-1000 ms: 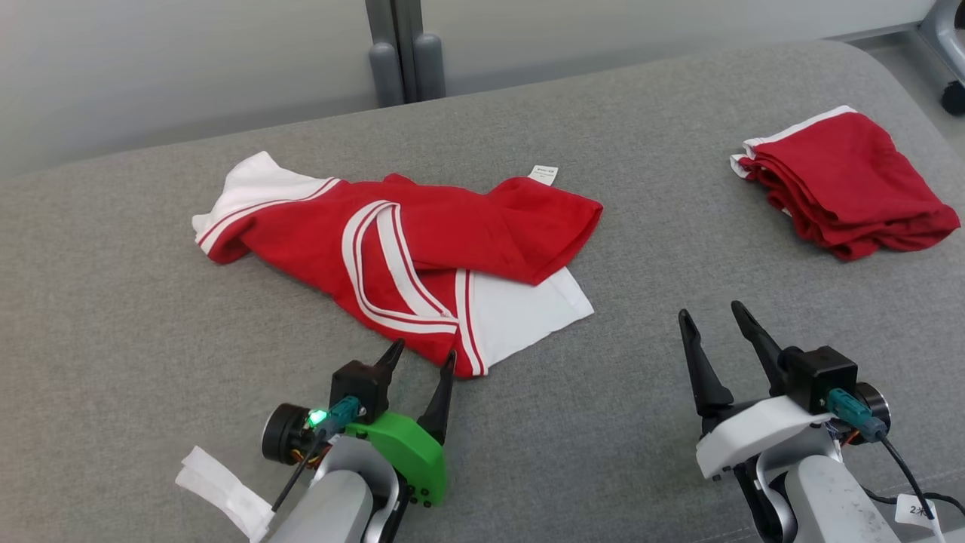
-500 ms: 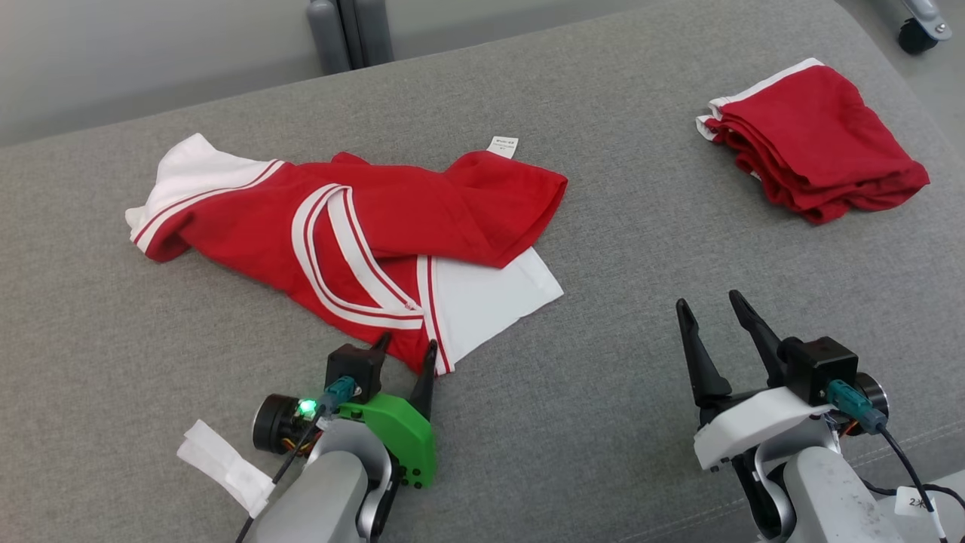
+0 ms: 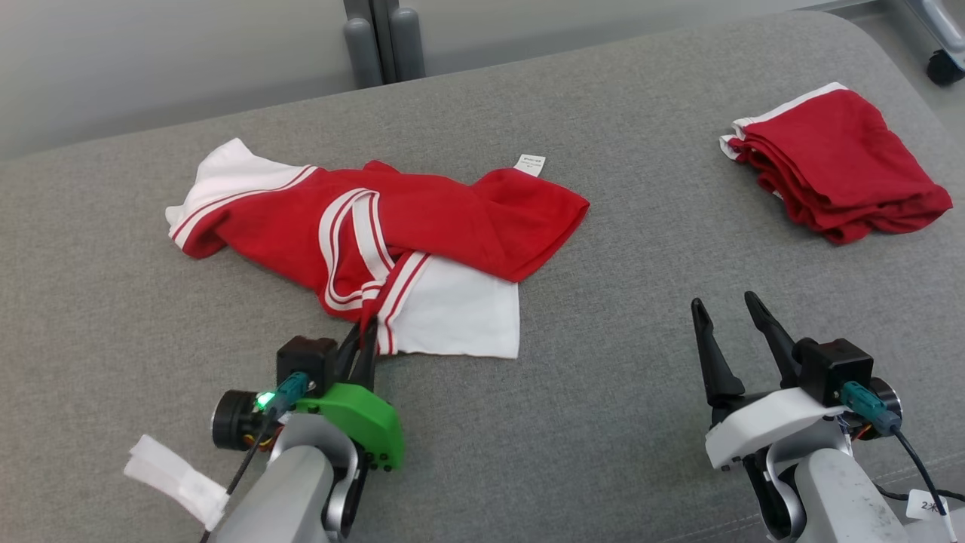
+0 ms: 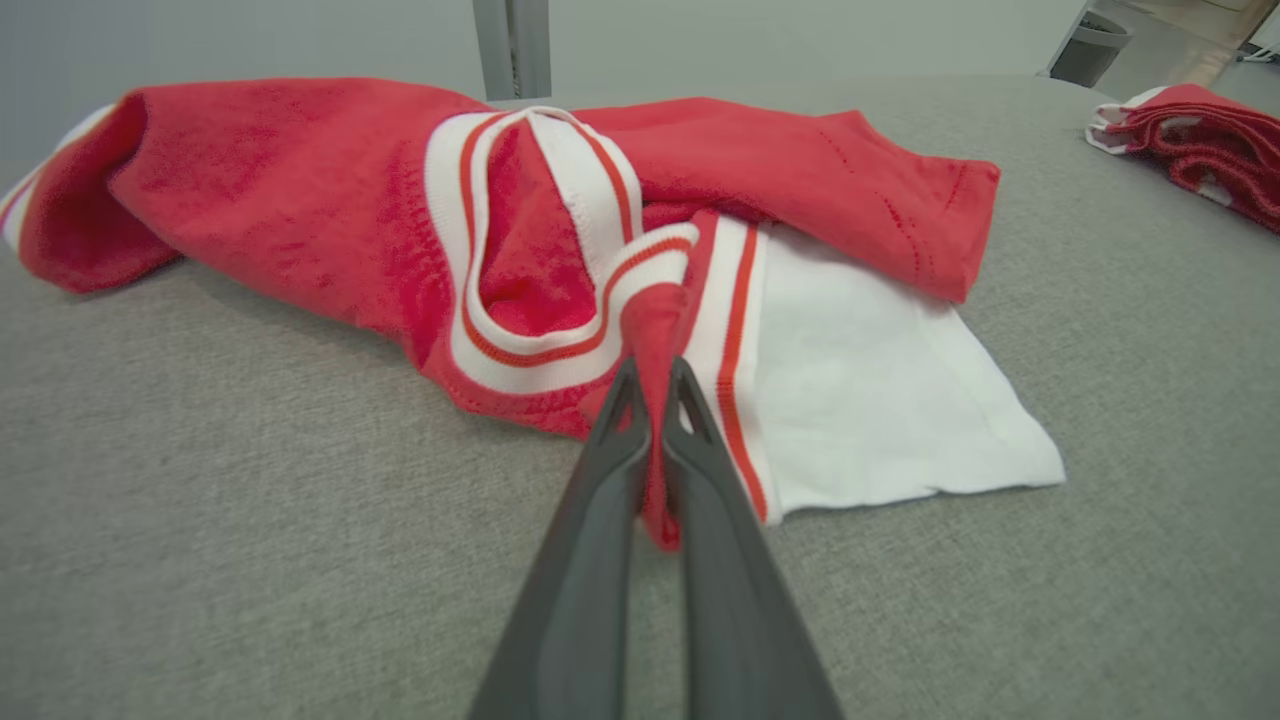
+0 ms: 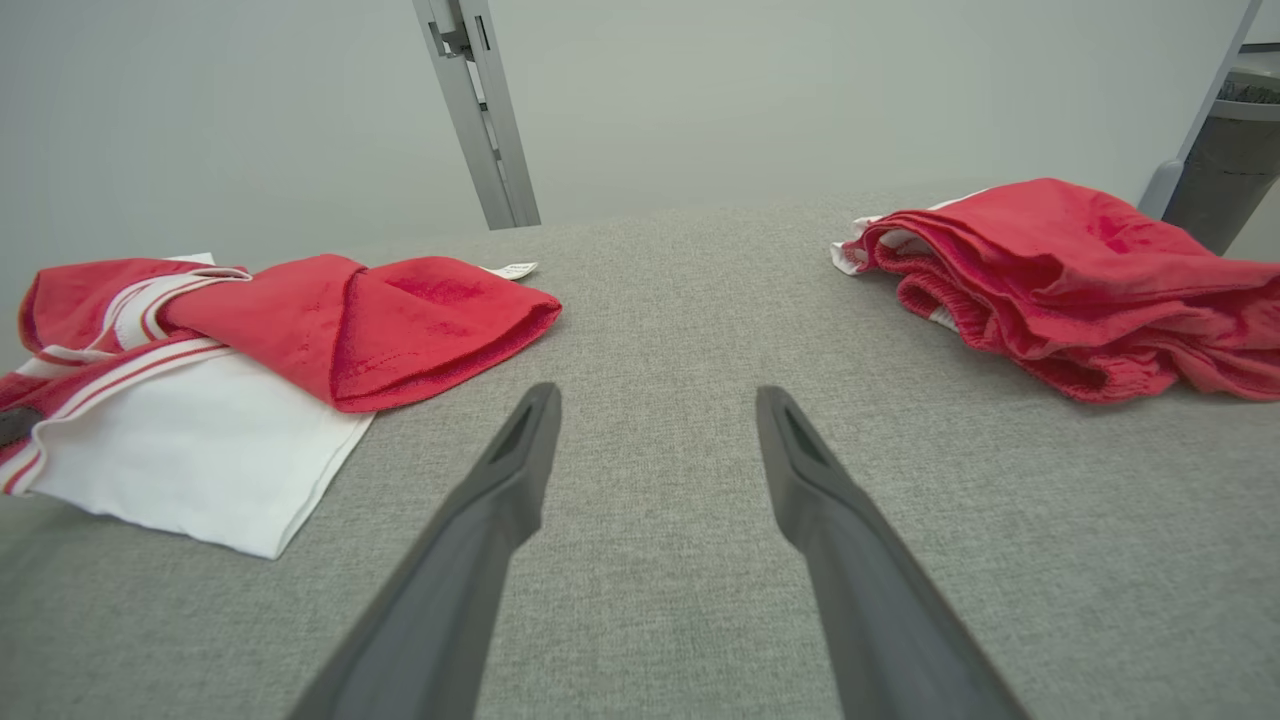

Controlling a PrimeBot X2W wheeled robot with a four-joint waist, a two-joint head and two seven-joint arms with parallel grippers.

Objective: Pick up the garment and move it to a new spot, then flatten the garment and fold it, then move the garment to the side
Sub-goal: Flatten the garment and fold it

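Left wrist view: red-and-white jersey (image 4: pixel 300 200) crumpled on grey padded surface (image 4: pixel 200 520), left of centre; near striped hem pinched tight in left gripper (image 4: pixel 652 378), likely a hold for lifting to new spot. Off to side, right gripper (image 3: pixel 722 300) spread wide, empty, idle. Well apart at right, folded red garment (image 3: pixel 837 162) out of way.

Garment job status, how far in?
Early. Done: nothing finished; the garment lies crumpled on the grey surface. In hand: the left gripper is shut on its near red corner, while the right gripper is open, holding nothing. Left: lift, relocate, flatten, fold, set aside.
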